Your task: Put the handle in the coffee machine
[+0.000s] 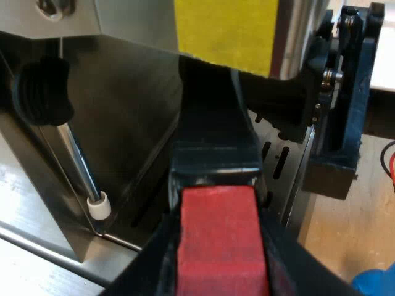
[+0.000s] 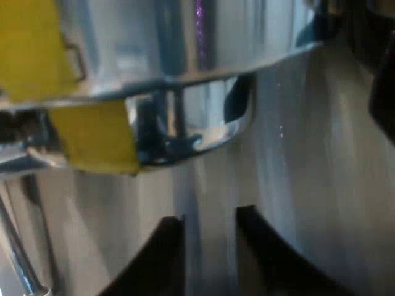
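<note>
Black fingers (image 1: 285,271) of the left gripper (image 1: 217,246) are clamping the blocky red end (image 1: 219,234) of the dark handle (image 1: 213,123), which is reaching under the espresso machine (image 1: 136,18) by yellow tape (image 1: 225,31). A slim steel steam wand (image 1: 80,166) is hanging nearby. The right gripper (image 2: 210,216) is holding its fingers apart, empty, before the machine's glossy chrome.

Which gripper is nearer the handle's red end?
Left. The left gripper has its jaws clamped on the handle at its red end. The right gripper, jaws open and empty, faces the espresso machine by the yellow tape.
</note>
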`<act>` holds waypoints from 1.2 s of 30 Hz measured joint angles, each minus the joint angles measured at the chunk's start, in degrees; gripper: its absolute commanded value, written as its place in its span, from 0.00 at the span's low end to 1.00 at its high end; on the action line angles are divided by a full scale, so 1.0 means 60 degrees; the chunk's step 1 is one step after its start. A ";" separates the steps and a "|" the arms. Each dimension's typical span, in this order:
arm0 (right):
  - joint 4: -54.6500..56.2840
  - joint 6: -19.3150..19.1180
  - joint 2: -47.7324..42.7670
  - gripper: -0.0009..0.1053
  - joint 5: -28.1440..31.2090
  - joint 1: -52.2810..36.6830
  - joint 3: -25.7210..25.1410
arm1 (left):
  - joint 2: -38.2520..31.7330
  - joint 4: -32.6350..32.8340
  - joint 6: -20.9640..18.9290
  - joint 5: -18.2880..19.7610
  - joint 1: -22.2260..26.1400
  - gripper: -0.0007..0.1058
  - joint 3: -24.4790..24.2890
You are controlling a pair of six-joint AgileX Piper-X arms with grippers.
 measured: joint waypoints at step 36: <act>-0.1944 -0.2012 0.0235 0.33 -0.0536 -0.0066 -0.0265 | 0.0000 0.0015 0.0007 0.0000 0.0000 0.02 0.0000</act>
